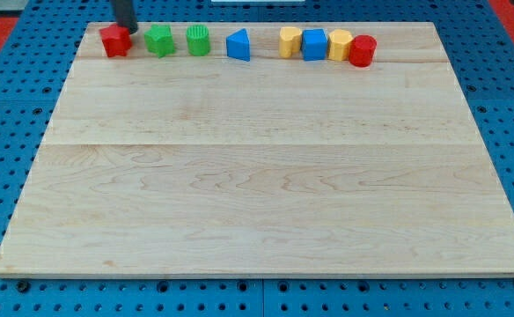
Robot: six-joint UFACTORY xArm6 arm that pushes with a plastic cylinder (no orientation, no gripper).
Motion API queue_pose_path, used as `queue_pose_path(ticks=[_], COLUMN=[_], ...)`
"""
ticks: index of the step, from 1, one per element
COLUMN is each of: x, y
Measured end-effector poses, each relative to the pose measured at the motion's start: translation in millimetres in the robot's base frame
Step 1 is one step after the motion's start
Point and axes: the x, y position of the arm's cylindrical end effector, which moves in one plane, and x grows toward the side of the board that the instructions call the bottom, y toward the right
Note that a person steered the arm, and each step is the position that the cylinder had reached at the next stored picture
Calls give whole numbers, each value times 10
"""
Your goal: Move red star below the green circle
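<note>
The red star [114, 41] sits at the board's top left corner. My tip [127, 29] is right at the star's upper right edge, touching or almost touching it; the rod comes down from the view's top. The green circle [198, 40], a short green cylinder, stands to the right in the same top row, with a green star [159, 40] between it and the red star.
Along the top row to the right are a blue triangle [238, 45], a yellow block [290, 42], a blue cube [314, 44], another yellow block [339, 44] and a red cylinder [362, 51]. The wooden board [266, 176] lies on a blue perforated table.
</note>
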Motion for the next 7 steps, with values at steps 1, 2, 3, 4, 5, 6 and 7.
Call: queue_pose_path(ticks=[1,2,3,4,5,6,7], x=[4,-42,104,510,697,438,418], y=[-37,-299,-546,-55,192,-315,162])
